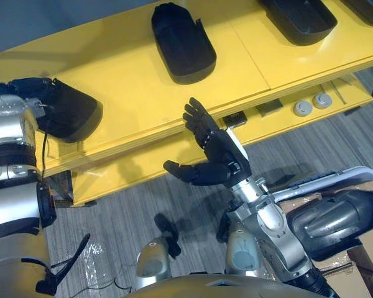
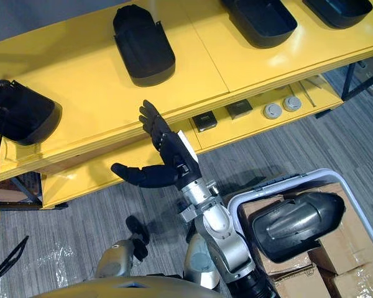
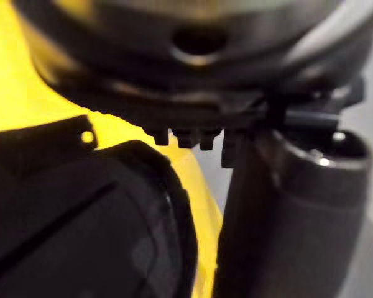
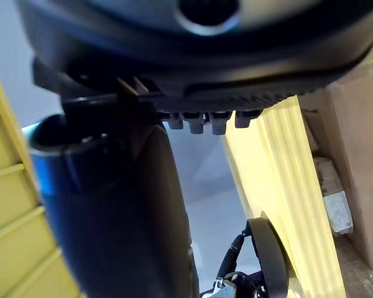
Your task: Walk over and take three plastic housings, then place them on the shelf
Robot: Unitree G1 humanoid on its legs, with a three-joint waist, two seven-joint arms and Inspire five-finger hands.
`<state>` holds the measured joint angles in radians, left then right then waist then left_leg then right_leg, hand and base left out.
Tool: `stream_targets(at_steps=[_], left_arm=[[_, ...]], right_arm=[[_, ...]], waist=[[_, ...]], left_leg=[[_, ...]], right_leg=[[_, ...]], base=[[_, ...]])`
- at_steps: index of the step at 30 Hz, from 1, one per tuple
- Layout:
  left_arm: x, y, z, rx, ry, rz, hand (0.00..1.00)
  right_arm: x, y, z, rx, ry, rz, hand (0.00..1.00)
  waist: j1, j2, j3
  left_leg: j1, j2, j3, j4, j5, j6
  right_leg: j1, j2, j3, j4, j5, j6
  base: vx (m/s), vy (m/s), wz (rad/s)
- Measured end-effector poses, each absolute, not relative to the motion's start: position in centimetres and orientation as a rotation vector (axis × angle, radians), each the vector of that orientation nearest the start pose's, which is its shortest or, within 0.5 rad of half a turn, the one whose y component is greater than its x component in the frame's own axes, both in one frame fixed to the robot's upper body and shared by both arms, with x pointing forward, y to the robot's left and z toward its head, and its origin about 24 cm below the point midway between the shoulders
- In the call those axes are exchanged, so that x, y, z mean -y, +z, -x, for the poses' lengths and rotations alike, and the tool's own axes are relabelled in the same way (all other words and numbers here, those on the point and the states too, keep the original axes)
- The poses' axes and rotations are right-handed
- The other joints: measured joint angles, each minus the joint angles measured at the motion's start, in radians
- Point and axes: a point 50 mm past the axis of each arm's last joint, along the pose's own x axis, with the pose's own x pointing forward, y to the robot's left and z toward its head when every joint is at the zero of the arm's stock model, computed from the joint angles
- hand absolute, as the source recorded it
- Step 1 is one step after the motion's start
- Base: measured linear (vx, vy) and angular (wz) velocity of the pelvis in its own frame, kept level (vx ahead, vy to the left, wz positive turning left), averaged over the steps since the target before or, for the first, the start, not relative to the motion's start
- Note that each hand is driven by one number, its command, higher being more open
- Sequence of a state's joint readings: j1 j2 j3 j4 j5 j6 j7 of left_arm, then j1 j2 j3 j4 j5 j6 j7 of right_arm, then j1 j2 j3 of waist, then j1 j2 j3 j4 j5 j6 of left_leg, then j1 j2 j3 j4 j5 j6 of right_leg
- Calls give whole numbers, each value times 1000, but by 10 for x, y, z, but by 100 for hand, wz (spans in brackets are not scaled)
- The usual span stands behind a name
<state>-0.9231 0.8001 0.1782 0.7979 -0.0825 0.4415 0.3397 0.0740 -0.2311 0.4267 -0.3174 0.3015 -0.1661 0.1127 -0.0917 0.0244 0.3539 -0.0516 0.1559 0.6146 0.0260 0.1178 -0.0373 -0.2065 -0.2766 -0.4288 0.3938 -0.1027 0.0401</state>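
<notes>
Back past the wrist of the right hand (image 1: 219, 152), away from where its fingers point, a binned housing (image 2: 298, 223) lies in a white-rimmed bin (image 2: 280, 184). Its long axis runs roughly crosswise to those fingers. That hand is spread and empty, thumb out, fingertips aimed at the front edge of the yellow shelf (image 1: 130, 105). It is much the nearer hand to that housing, so I judge a next pick would call for it to turn about and reach back.

The left hand (image 1: 25, 90) sits against an end housing (image 1: 74, 115) on the shelf top. Whether it grips or merely rests there I cannot tell; its wrist view probably shows that housing's dark shell pressed close. A middle housing (image 1: 183, 43) lies beyond the right fingertips, well apart, its long axis pointing away from them.

The right eye view takes in the binned housing whole, while the left eye view gives the left hand's contact.
</notes>
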Motion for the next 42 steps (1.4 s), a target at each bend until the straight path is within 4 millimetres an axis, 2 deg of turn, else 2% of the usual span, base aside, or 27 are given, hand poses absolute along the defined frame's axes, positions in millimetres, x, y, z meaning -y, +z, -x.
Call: stream_targets(at_steps=[2, 6, 12, 14, 17, 20, 22, 23, 25, 27, 28, 31, 32, 34, 36, 38, 40, 42], left_arm=[[-374, 232, -341, -99, 854, -346, 100], [-368, 232, -345, -98, 828, -367, 100], [-359, 232, -350, -15, 835, -275, 100], [-358, 240, -349, 60, 882, -263, 100], [-353, 264, -347, 231, 932, -181, 100], [-343, 286, -341, 410, 924, -161, 100], [-338, 289, -325, 555, 876, -151, 100], [-336, 282, -310, 620, 834, -168, 100], [-326, 266, -294, 667, 774, -145, 100], [-312, 222, -266, 645, 709, -93, 100], [-309, 211, -259, 626, 702, -77, 100], [-301, 149, -216, 455, 708, -22, 100], [-300, 140, -209, 424, 710, -15, 100], [-298, 112, -182, 307, 717, -8, 100], [-297, 96, -165, 226, 691, -16, 100], [-292, 88, -155, 185, 655, -15, 100], [-286, 84, -149, 159, 593, -17, 100], [-282, 82, -147, 150, 531, -6, 100]], right_arm=[[82, 94, -206, 281, 563, -178, 100], [79, 90, -202, 260, 574, -186, 100], [80, 89, -201, 277, 569, -192, 100], [81, 89, -200, 290, 569, -195, 100], [85, 85, -197, 295, 551, -200, 100], [89, 89, -197, 341, 543, -195, 100], [92, 96, -201, 389, 534, -169, 100], [93, 100, -205, 419, 530, -128, 100], [98, 105, -208, 454, 513, -90, 100], [109, 115, -217, 503, 485, -15, 100], [112, 119, -220, 520, 478, 8, 100], [124, 142, -236, 616, 484, 127, 100], [127, 147, -239, 634, 484, 149, 100], [131, 163, -254, 685, 487, 214, 100], [127, 176, -267, 727, 500, 321, 100], [117, 185, -278, 750, 539, 436, 100], [107, 189, -289, 746, 596, 562, 100], [103, 181, -300, 687, 633, 654, 100]], waist=[[-1, 0, 0], [-14, 0, 0], [-18, 1, 0], [-18, 1, 0], [-15, 1, 0], [6, 5, -2], [12, 18, -10], [18, 25, -17], [39, 38, -34], [78, 57, -75], [89, 58, -77], [144, 47, -118], [155, 44, -120], [206, 27, -135], [245, 22, -145], [265, 20, -147], [289, 20, -151], [307, 18, -153]], left_leg=[[7, 2, 12, 0, -3, -2], [7, 6, 16, 0, -4, -3], [7, 9, 15, 0, -4, -3], [7, 9, 12, 0, -4, -3], [15, 9, -3, -1, -4, -3], [46, 8, -15, -18, -3, -4], [63, 6, -30, -40, 3, -9], [74, 5, -36, -50, 4, -10], [79, 3, -51, -55, 4, -11], [88, -3, -85, -67, 4, -11], [97, -4, -95, -68, 4, -12], [106, -5, -161, -67, -1, -17], [110, -5, -170, -66, -1, -17], [111, -8, -215, -63, -2, -18], [109, -12, -248, -63, -2, -19], [102, -18, -274, -63, 1, -15], [91, -25, -296, -66, 8, -6], [90, -30, -312, -66, 12, 0]], right_leg=[[0, 3, 10, -2, 0, 0], [0, 10, 13, -8, 2, 0], [0, 16, 13, -11, 3, -2], [0, 16, 12, -12, 3, -2], [26, 17, -5, -22, 3, -2], [69, 24, -18, -48, 6, 3], [104, 33, -39, -82, 15, 11], [126, 38, -51, -101, 20, 14], [150, 40, -72, -121, 24, 19], [195, 43, -115, -157, 30, 28], [214, 45, -123, -167, 31, 30], [300, 58, -201, -224, 37, 40], [313, 60, -212, -231, 38, 41], [363, 70, -260, -264, 42, 48], [391, 74, -296, -278, 43, 51], [405, 75, -321, -284, 43, 52], [410, 75, -342, -290, 43, 52], [422, 72, -358, -291, 44, 53]], base=[[1, 10, -14], [2, 3, -4], [0, 0, 0], [8, 3, 2], [13, 6, 11], [11, 16, 7], [27, 29, 19], [51, 30, 19], [79, 25, 28], [121, 29, 44], [103, 16, 49], [76, -4, 57], [42, -6, 56], [-10, -3, 58], [-31, 4, 50], [-60, 24, 39], [-58, 35, 35], [-54, 50, 30]])
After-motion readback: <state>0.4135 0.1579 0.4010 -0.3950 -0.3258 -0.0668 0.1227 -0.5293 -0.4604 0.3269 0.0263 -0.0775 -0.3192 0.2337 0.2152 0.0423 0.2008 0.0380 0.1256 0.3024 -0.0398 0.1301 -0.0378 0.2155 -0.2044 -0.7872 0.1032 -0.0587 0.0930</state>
